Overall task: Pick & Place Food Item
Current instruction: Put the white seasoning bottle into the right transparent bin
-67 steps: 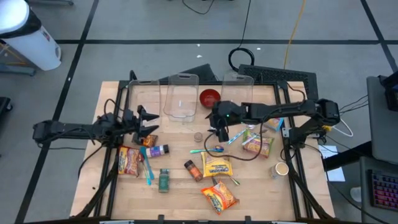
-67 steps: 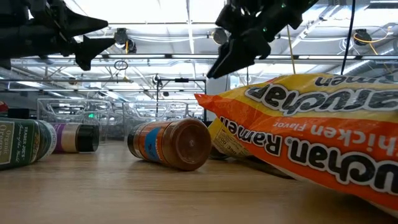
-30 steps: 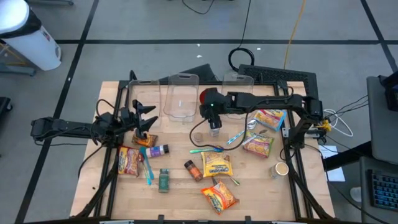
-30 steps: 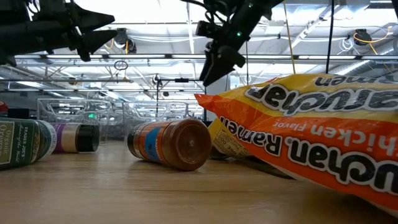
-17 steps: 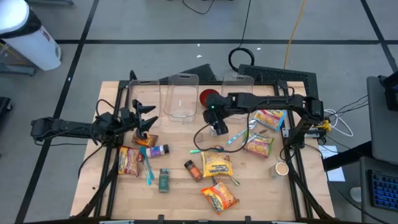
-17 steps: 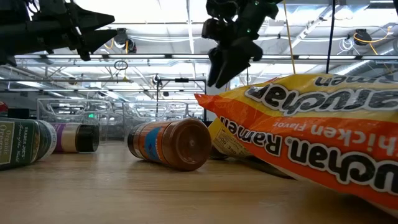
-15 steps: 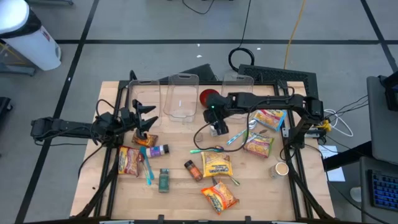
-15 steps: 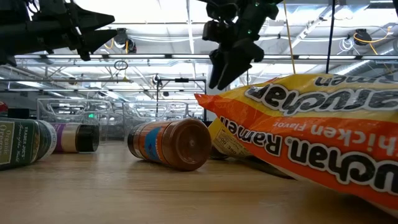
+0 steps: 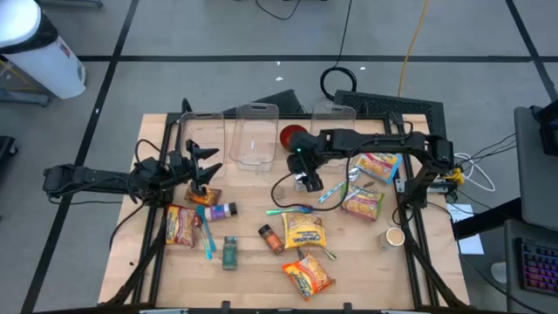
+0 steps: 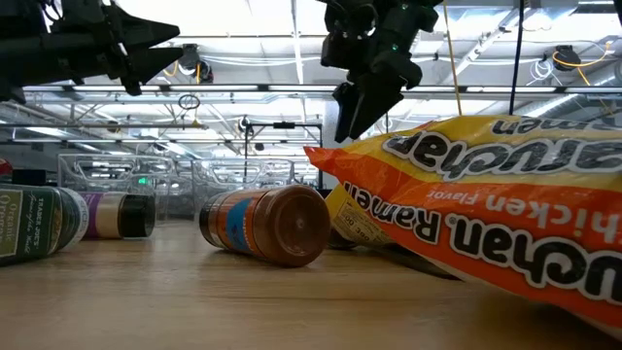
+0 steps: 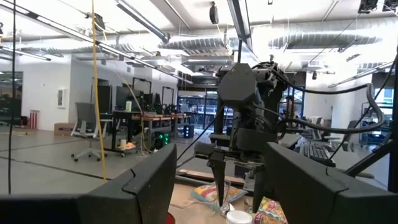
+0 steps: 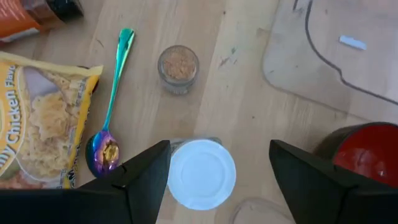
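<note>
Right gripper (image 12: 211,171) open, empty, hovering straight above white-lidded jar (image 12: 201,173) near table (image 9: 253,279) centre, just beside red bowl (image 12: 359,148). Jar upright, rigid, likely light (glass or plastic, cannot tell), smooth sides probably slippery. Best hold: fingers across lid or body just below. Left gripper (image 9: 199,164) open, idle at left side.

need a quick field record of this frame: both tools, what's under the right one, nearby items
left tool: open, empty, above the table's left side
right tool: open, empty, hovering mid-table
under right tool: white-lidded jar, between the fingers in the wrist view, not gripped
nearby: small open jar, iridescent spoon, red bowl, chicken ramen pack
</note>
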Controlling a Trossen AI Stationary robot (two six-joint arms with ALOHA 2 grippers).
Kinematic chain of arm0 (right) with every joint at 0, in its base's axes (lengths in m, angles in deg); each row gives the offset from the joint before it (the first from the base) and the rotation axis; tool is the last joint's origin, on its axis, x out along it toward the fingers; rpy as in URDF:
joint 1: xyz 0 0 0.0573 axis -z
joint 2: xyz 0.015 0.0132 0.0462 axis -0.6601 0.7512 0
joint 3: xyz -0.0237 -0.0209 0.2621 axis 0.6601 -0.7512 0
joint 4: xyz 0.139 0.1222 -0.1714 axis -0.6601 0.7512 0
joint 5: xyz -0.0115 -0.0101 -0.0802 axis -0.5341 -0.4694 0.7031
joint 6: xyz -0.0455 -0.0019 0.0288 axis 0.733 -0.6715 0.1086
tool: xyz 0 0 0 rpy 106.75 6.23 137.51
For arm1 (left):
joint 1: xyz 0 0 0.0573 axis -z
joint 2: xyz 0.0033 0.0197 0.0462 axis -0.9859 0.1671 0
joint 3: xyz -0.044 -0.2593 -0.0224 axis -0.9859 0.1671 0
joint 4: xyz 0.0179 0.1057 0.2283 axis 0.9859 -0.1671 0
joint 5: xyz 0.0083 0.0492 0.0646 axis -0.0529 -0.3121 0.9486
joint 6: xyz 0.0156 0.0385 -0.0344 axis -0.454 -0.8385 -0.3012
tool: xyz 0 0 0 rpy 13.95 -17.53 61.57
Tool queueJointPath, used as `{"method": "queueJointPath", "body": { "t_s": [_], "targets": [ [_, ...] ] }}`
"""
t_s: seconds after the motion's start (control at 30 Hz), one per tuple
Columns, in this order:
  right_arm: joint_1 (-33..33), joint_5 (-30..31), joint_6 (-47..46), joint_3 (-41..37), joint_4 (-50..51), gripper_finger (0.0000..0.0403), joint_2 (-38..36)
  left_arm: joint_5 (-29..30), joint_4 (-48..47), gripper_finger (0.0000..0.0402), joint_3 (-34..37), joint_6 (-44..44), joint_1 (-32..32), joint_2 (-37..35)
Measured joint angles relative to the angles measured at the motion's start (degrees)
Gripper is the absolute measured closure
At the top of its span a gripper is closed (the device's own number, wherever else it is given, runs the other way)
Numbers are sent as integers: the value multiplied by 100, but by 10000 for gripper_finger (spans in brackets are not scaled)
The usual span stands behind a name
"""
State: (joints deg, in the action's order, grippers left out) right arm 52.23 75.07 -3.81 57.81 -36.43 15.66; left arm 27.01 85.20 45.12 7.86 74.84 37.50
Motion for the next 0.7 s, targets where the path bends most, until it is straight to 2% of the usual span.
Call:
{"method": "queueJointPath", "body": {
  "t_s": [0.7],
  "targets": [
    [0,-1,-131,-957,-719,138,2,2,0,149,0,7,0,0]
  ]
}}
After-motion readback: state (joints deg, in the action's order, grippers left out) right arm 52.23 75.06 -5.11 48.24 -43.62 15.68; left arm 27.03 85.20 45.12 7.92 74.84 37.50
